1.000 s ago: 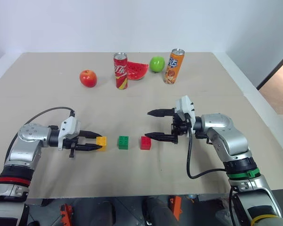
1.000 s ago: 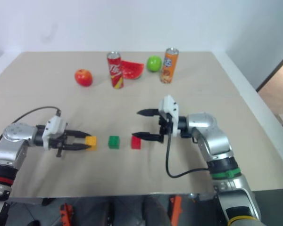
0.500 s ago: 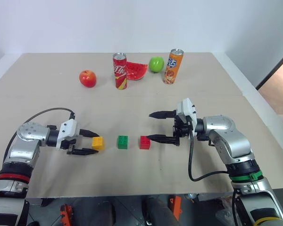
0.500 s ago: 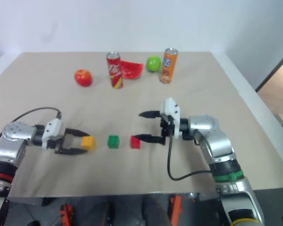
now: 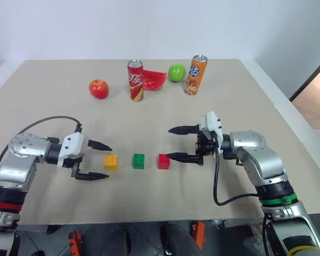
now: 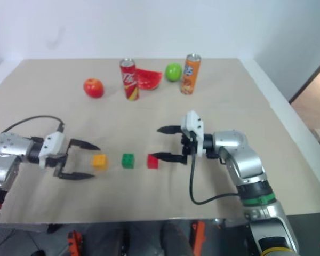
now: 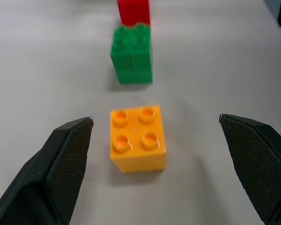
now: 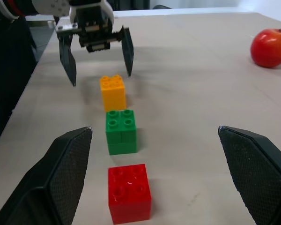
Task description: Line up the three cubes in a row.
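Three small studded plastic blocks, yellow-orange [image 5: 111, 162], green [image 5: 139, 161] and red [image 5: 164, 161], sit in a row near the bench's front edge. Left gripper [image 5: 96, 160] and right gripper [image 5: 177, 143] gape wide, empty. Blocks judged light, rigid, slick; grasp flat opposite sides.

Light: bright, even, soft shadows on the worktop [image 5: 149, 122].
Blur: right eye view softer; left wrist view's far edge hazy.

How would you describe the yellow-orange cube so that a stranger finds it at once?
On the beige table, look at the short row of three small studded blocks near the front edge. The yellow-orange cube is the end one on the robot's left, beside the green cube and just ahead of the open left gripper.
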